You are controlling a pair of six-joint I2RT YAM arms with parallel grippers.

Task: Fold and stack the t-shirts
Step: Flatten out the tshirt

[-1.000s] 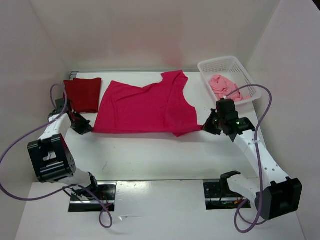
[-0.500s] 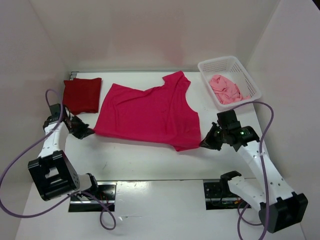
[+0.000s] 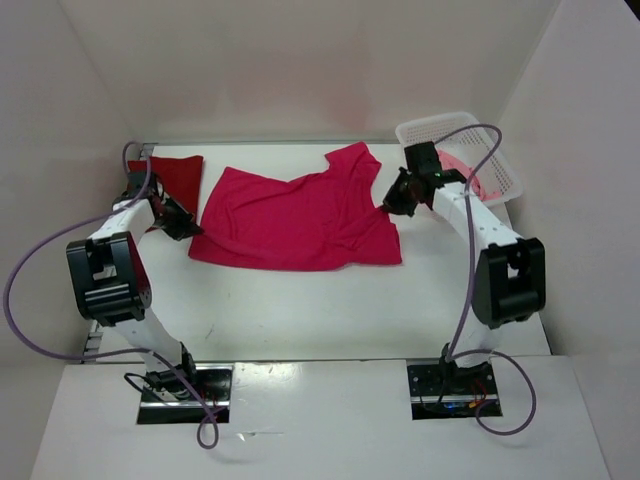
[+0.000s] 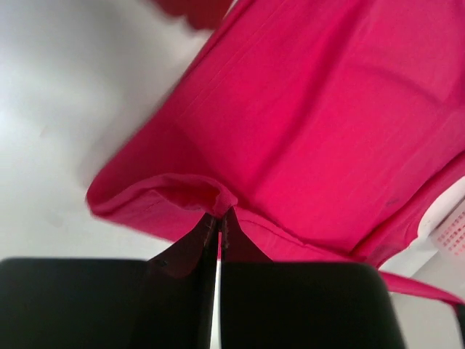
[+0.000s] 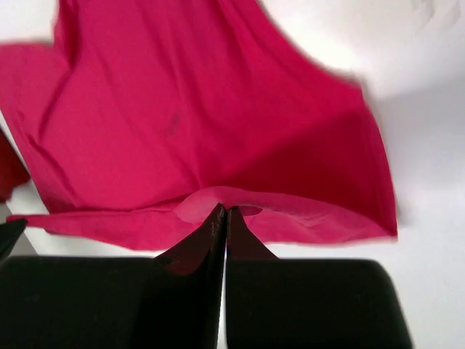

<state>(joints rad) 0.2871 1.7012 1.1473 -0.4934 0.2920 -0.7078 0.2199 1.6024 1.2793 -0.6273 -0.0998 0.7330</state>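
The magenta-pink t-shirt (image 3: pixel 290 215) lies spread on the white table, one sleeve pointing to the back. My left gripper (image 3: pixel 188 227) is shut on its left edge; in the left wrist view the closed tips (image 4: pixel 220 215) pinch a raised fold of the cloth (image 4: pixel 320 109). My right gripper (image 3: pixel 386 203) is shut on its right edge, and the right wrist view shows the tips (image 5: pixel 224 211) pinching a lifted hem (image 5: pixel 196 123). The folded dark red t-shirt (image 3: pixel 180 170) lies at the back left. The pale pink t-shirt (image 3: pixel 484 183) sits crumpled in the basket.
A white lattice basket (image 3: pixel 430 128) stands at the back right, just behind my right arm. White walls close in the table at the back and on both sides. Purple cables loop off both arms.
Both grippers have swung from around the table's middle toward the back and inward, keeping hold of the magenta shirt. Only the held parts of the shirt have shifted back with them, and it now looks shorter front to back.
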